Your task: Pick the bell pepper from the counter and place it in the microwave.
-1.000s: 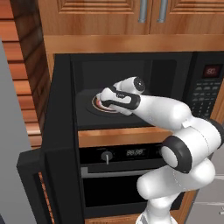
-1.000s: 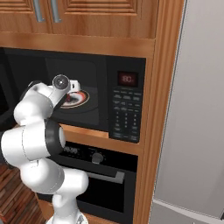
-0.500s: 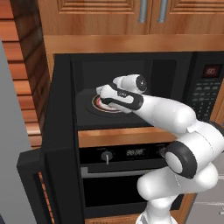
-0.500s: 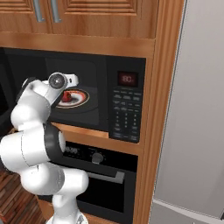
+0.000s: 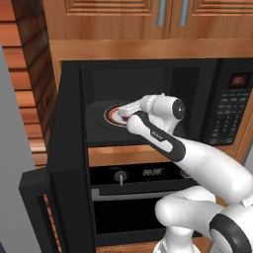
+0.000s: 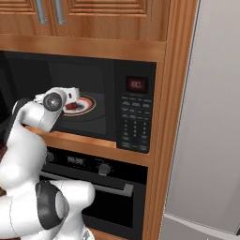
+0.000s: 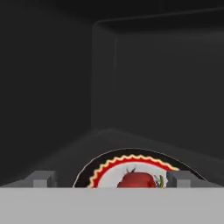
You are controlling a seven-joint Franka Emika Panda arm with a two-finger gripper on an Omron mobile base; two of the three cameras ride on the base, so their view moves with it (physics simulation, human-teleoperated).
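Bell pepper (image 7: 138, 180) is seen lying on the round turntable plate (image 7: 105, 170) inside the microwave (image 5: 197, 79). In the hand view it appears as a small, glossy red, roundish lump with a short green stem at its right side; its lower part is cut off at the bottom of that view. It rests near the middle of the white centre of the plate, which is ringed by a red zigzag band and a black outer rim. In the right base view the bell pepper (image 6: 72, 106) is glimpsed as a small dark-red spot on the plate, just beyond the robot's hand.

Gripper (image 7: 109, 178) is reached into the dark cavity, low over the near edge of the plate. Its two grey fingertips (image 7: 42, 178) are seen well apart, one on either side of the bell pepper, with neither touching it; the gripper is spread wide and nothing is held. In the left base view the gripper (image 5: 129, 111) is largely hidden behind the white wrist.

Microwave door (image 5: 62, 163) is swung wide to the left. The keypad panel (image 6: 135, 124) with a red display is noted on the right of the cavity. A black oven (image 5: 133, 197) with a knob (image 5: 118, 176) is set below, and wooden cabinets (image 5: 128, 20) above.
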